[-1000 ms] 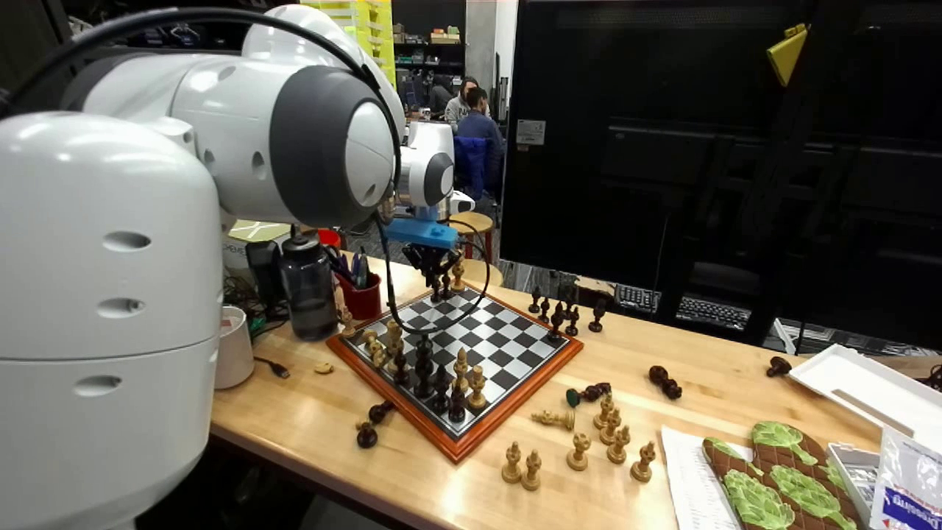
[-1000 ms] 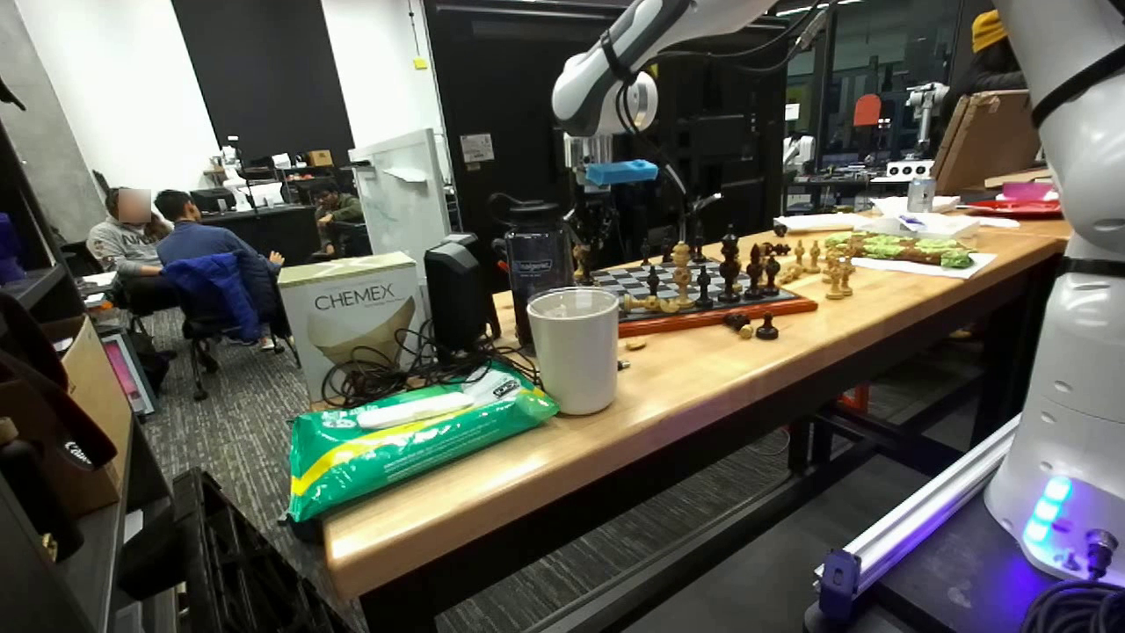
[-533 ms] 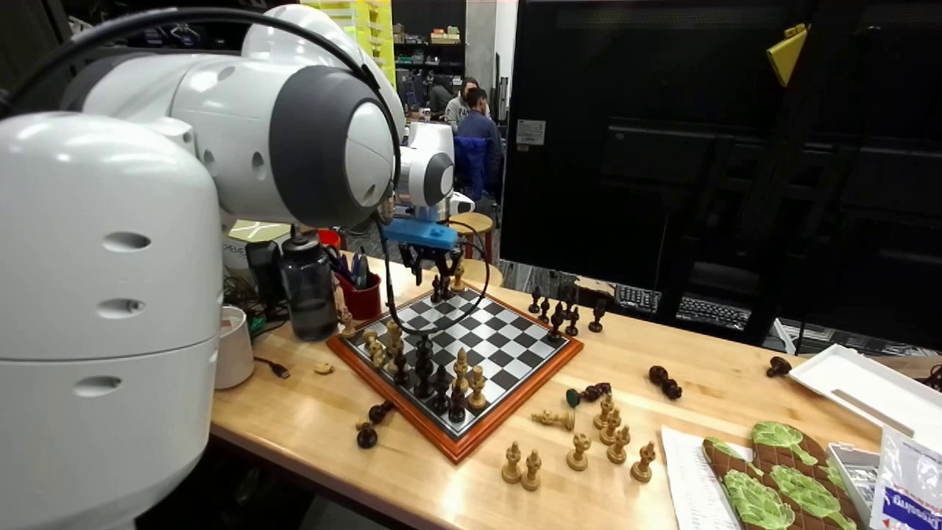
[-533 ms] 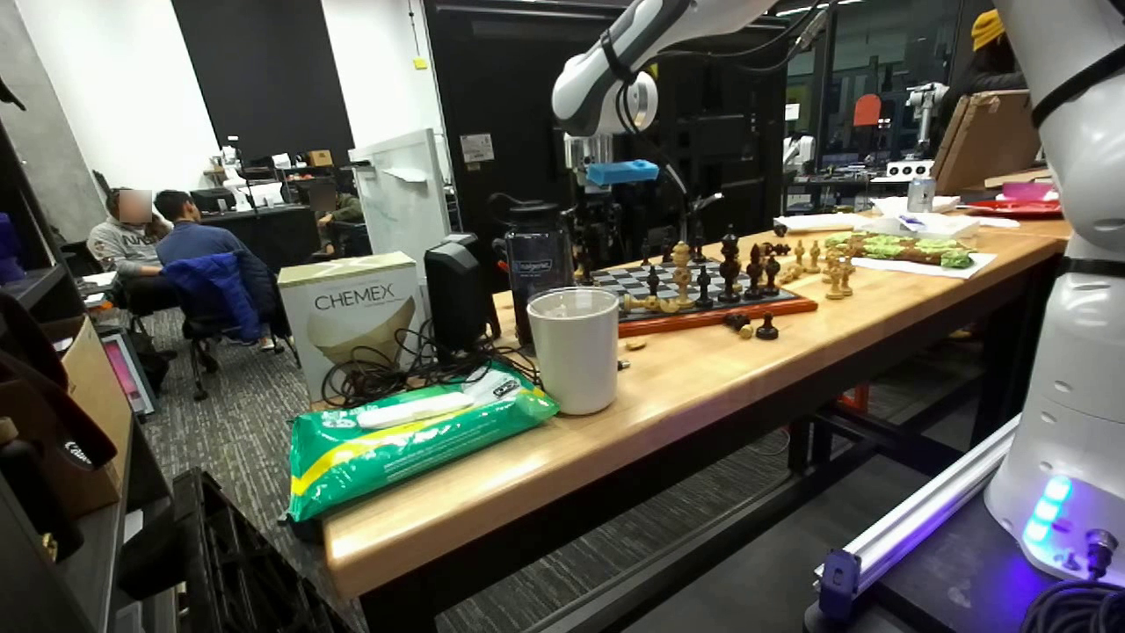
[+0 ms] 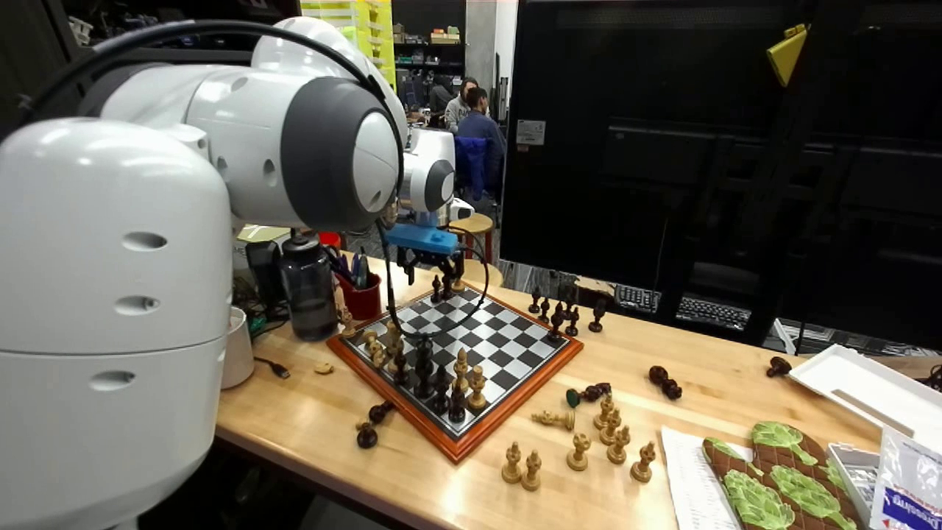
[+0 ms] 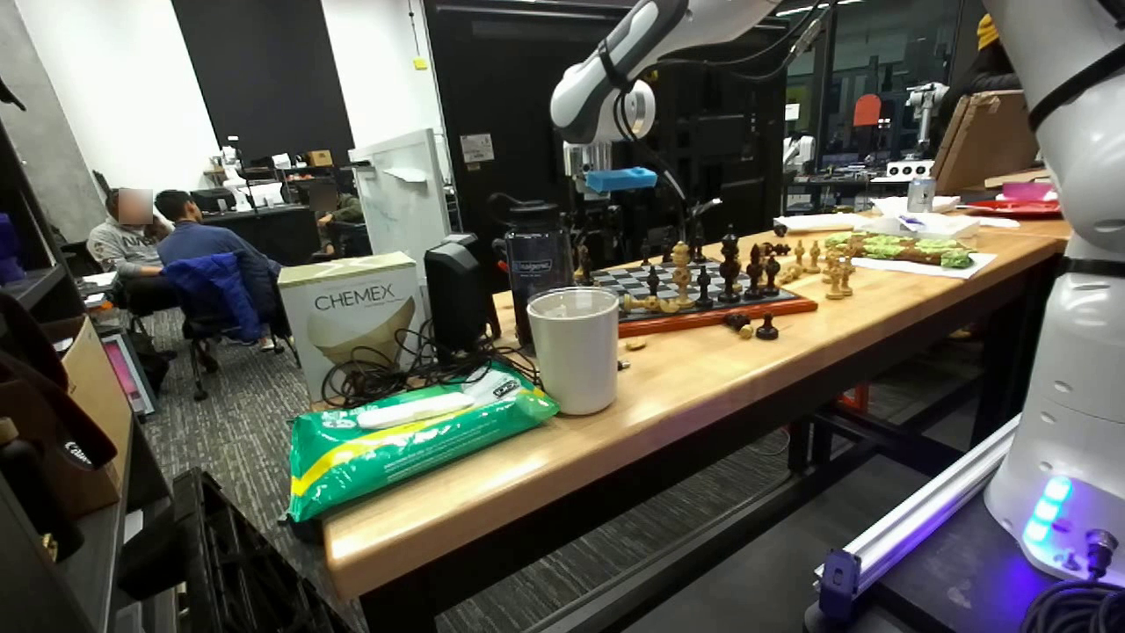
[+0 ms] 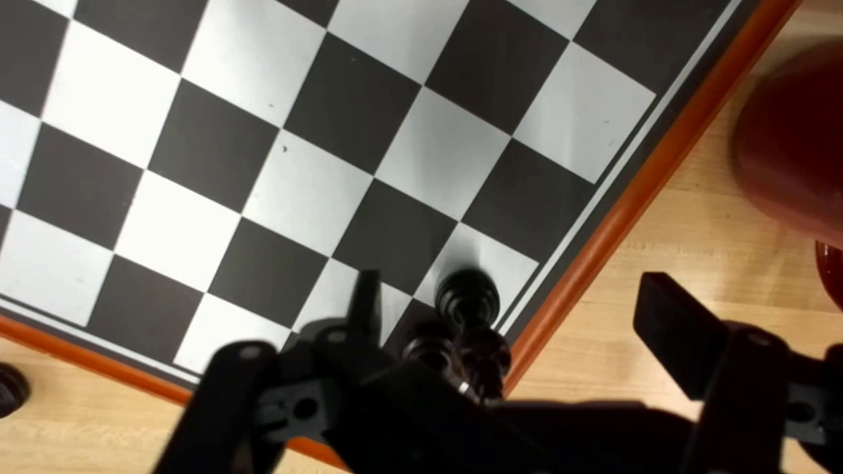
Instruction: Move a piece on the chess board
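In the wrist view my fingers (image 7: 366, 306) cover part of the chess board (image 7: 283, 158); a dark piece (image 7: 467, 299) shows in the gap between them, and a second dark piece (image 7: 427, 349) just beside it is hard to make out. A red cup (image 7: 790, 145) is cut off at the right edge. In an exterior view the bottle (image 6: 534, 255) and the mug (image 6: 573, 360) hide a stretch of the board. Its checks are flat and glossy, within a thick reddish-brown wooden frame (image 5: 508, 401); the pale pieces (image 5: 477, 386) are ringed and knobbed. My hand (image 7: 510, 306) is spread wide near one corner of the board, which lies below it on the wooden tabletop (image 5: 316, 412); one finger shows against the checks, its mate against wood beyond the frame. Whether the dark piece sits level with my fingers I cannot tell.
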`<state>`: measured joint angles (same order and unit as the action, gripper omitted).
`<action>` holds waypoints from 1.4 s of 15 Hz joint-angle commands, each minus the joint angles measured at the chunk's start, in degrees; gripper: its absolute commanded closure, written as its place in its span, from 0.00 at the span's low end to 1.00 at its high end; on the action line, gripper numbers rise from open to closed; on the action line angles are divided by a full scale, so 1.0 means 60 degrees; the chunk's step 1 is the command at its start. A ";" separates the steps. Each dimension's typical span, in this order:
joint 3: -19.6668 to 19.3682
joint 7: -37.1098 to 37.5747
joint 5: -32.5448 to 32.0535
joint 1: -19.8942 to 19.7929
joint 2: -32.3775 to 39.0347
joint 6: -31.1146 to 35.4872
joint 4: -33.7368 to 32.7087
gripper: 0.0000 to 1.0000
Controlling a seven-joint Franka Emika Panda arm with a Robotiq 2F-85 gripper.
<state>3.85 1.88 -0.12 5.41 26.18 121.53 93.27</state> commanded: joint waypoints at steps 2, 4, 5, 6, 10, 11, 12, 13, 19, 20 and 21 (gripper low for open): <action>0.0061 -0.0230 0.0173 -0.0050 0.0056 -0.0137 -0.0186 0.41; 0.0054 -0.0224 0.0157 -0.0040 0.0034 -0.0107 -0.0149 0.58; 0.0051 -0.0219 0.0145 -0.0034 0.0023 -0.0105 -0.0137 0.66; 0.0049 -0.0214 0.0139 -0.0031 0.0020 -0.0106 -0.0137 0.73; 0.0037 -0.0202 0.0110 -0.0022 -0.0014 -0.0138 -0.0120 1.00; 0.0033 -0.0197 0.0104 -0.0022 -0.0032 -0.0142 -0.0101 1.00; 0.0031 -0.0192 0.0104 -0.0023 -0.0040 -0.0148 -0.0094 1.00; 0.0032 -0.0198 0.0117 -0.0032 -0.0059 -0.0159 -0.0076 1.00; 0.0039 -0.0172 0.0161 -0.0043 -0.0039 -0.0151 -0.0090 0.58; 0.0038 -0.0173 0.0156 -0.0041 -0.0007 -0.0154 -0.0129 0.50; 0.0039 -0.0188 0.0149 -0.0039 0.0049 -0.0167 -0.0203 0.45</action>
<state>3.86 1.42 0.13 5.36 26.37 121.52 92.99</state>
